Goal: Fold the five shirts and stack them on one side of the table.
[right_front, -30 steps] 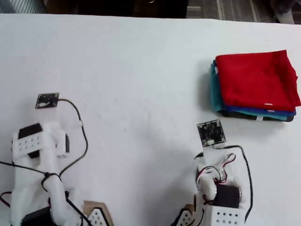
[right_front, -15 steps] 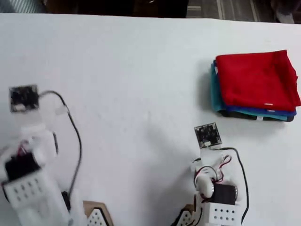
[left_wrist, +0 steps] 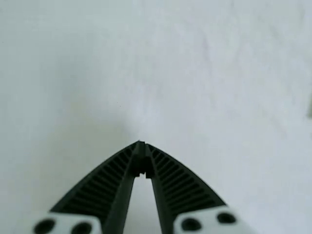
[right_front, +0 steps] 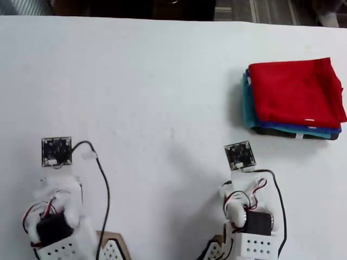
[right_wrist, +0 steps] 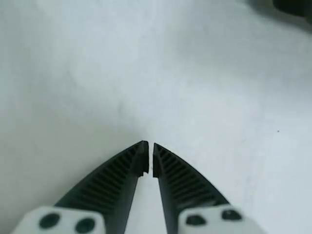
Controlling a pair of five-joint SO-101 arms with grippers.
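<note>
Lying folded at the far right of the desk (right_front: 152,81) is the stack of shirts (right_front: 295,97), well apart from both arms. A red shirt (right_front: 295,86) is on top and covers most of the pile. A teal edge (right_front: 247,108) shows along the side nearer the desk's middle. A blue edge (right_front: 293,128) and a dark bottom layer (right_front: 271,131) show along the side nearer the arms. How many shirts lie under the red one cannot be counted from these edges. Two small white tags (right_front: 309,121) stick out on that near side.

Both arms are drawn back at the near edge of the desk. The left arm (right_front: 54,227) is at the near left, with its wrist camera board (right_front: 56,151) pointing out over bare white desk. The left fingers (left_wrist: 112,180) are together, their tips touching, with nothing between them. The right arm (right_front: 246,222) is at the near middle right, on the near side of the stack and not touching it. The right fingers (right_wrist: 117,180) are all but together, with a thin slit between the tips and nothing held. Both pairs hang over bare desk. A dark patch (right_wrist: 292,5) shows at a far corner of the right wrist view, too little to identify.
</note>
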